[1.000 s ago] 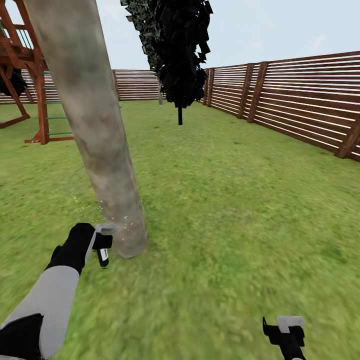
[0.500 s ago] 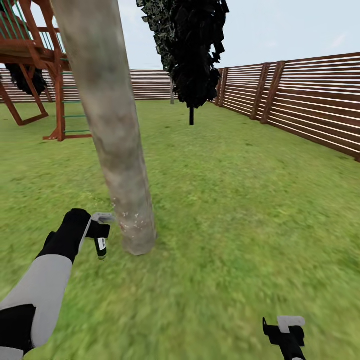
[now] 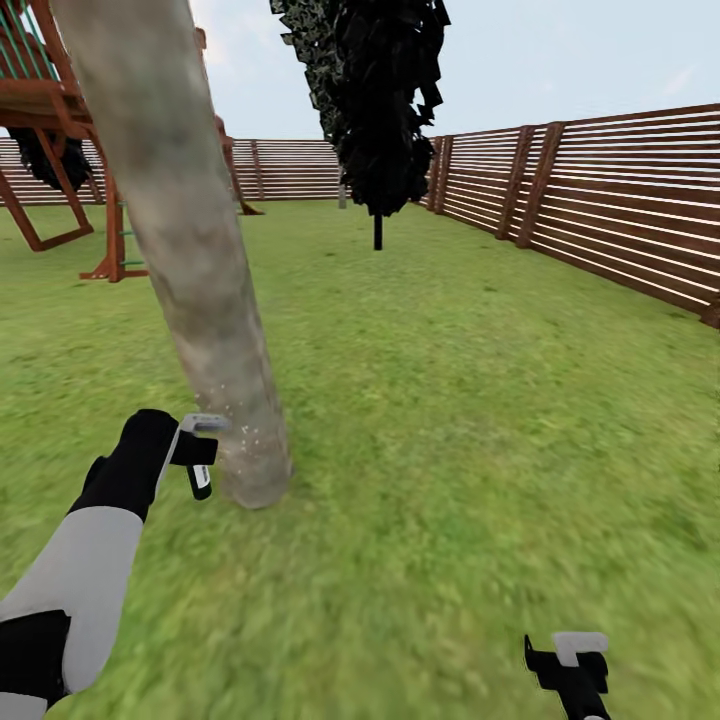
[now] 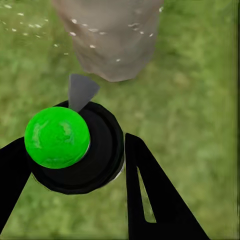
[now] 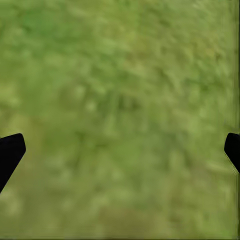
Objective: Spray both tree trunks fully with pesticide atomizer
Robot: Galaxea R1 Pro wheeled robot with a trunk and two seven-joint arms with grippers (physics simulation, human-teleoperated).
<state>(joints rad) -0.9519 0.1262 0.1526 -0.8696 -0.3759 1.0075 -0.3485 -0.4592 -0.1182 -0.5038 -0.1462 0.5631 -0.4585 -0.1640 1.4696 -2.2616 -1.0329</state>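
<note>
View swung since half-second back, mottled beige-grey tree trunk (image 3: 205, 300) now further left in frame. Left gripper (image 4: 70, 165) clenched on black green-capped atomizer (image 4: 75, 147), lower left, by trunk base. Right gripper (image 5: 120, 150) spread, idle. Tip: sweep nozzle upward slowly, speckles only low.

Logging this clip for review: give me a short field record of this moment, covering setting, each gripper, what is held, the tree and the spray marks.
setting: lawn with a slatted wooden fence
left gripper: shut on the atomizer, close beside the trunk's foot
atomizer: black body, green round top, nozzle toward the trunk
right gripper: open, over bare grass
tree trunk: thick, mottled beige-grey
spray marks: white specks near the trunk's base; higher part looks unspeckled
other: dark-leaved thin tree, red wooden play frame
</note>
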